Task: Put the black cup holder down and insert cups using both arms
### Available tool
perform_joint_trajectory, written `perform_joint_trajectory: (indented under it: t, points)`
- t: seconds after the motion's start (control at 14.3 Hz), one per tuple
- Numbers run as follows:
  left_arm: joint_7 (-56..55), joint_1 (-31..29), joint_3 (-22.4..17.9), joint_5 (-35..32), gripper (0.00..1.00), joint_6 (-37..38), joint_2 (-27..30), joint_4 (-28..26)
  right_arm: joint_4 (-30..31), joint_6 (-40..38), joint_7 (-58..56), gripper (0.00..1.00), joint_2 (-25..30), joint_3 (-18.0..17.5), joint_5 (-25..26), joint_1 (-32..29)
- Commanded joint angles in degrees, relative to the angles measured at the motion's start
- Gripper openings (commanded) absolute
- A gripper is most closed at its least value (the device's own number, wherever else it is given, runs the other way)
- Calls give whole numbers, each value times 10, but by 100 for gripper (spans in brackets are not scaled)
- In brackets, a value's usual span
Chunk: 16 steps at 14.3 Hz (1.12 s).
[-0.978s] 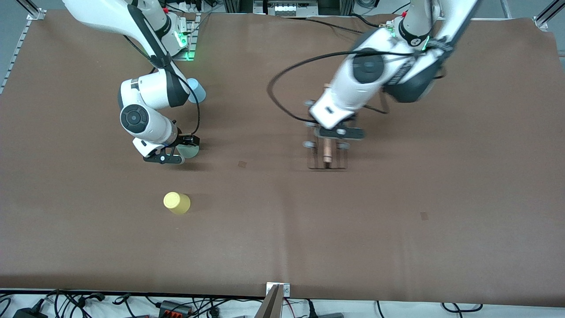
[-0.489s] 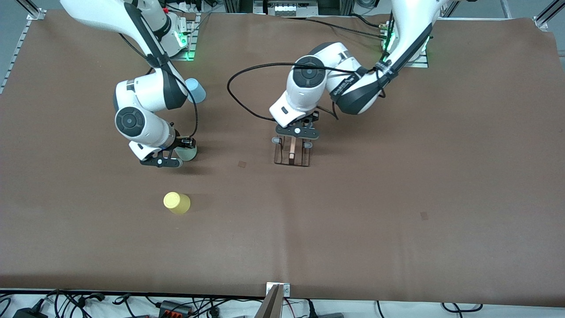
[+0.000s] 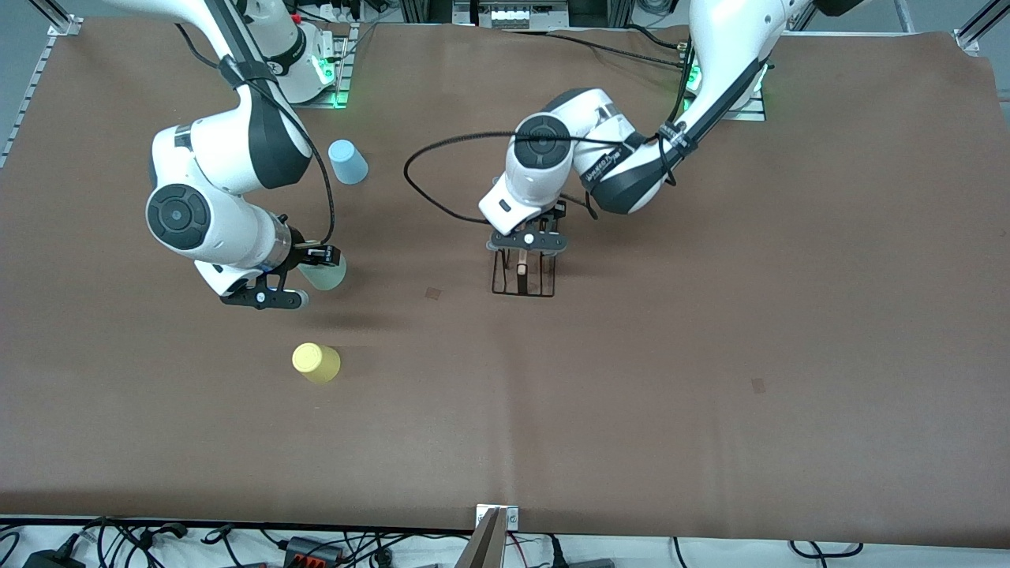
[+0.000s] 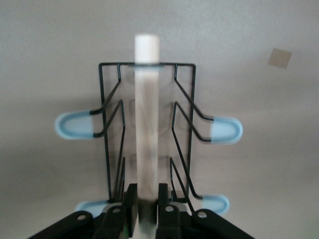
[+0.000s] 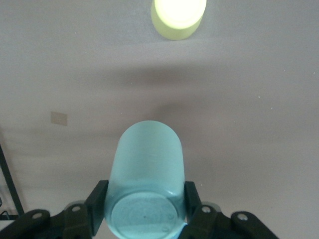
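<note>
The black cup holder (image 3: 522, 278) stands upright in the middle of the table. My left gripper (image 3: 527, 241) is opening around its wooden rod handle (image 4: 147, 124), with one finger on each side (image 4: 130, 199). Blue-tipped pegs (image 4: 75, 125) stick out on both sides. I cannot tell whether the base touches the table. My right gripper (image 3: 293, 282) is shut on the mint-green cup (image 3: 323, 274), held upside down above the table, and it also shows in the right wrist view (image 5: 148, 169). The yellow cup (image 3: 316, 363) lies nearer the camera. The light blue cup (image 3: 348, 161) stands by the right arm's elbow.
The brown table cover (image 3: 710, 355) bears two small tape patches, one (image 3: 433, 293) between the cup holder and the mint cup and one (image 3: 757, 385) toward the left arm's end. Cables and power strips (image 3: 300, 544) lie along the near edge.
My left arm has carried the cup holder toward the table's middle and lowered it. My right gripper has risen with the mint-green cup and drifted toward the right arm's end.
</note>
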State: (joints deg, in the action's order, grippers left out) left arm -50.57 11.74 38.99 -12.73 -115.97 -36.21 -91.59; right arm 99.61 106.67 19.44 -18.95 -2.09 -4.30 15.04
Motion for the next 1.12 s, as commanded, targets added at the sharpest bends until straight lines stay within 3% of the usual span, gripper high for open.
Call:
perform_joint_trajectory:
  t: [0.0, 0.21, 0.49, 0.84, 0.98, 1.05]
  points:
    - [-8, -2, 6, -13, 100, 74, -5, 66, -15, -21, -8, 38, -6, -2, -10, 2]
    - [26, -46, 11, -13, 100, 192, -2, 140, -20, -41, 6, 38, -4, -2, -10, 46]
    - [165, -151, 14, -12, 100, 216, 42, 135, -29, -95, 14, 38, 13, -2, -29, 110]
    - [279, -240, 14, -11, 100, 258, 77, 135, -66, -102, 147, 38, 12, -2, -42, 233]
    - [389, -275, -8, 1, 100, 262, 100, 132, -72, -96, 201, 38, 8, -2, -45, 268]
    - [436, -269, -52, 15, 100, 264, 125, 122, -77, -89, 224, 38, -1, -2, -45, 283]
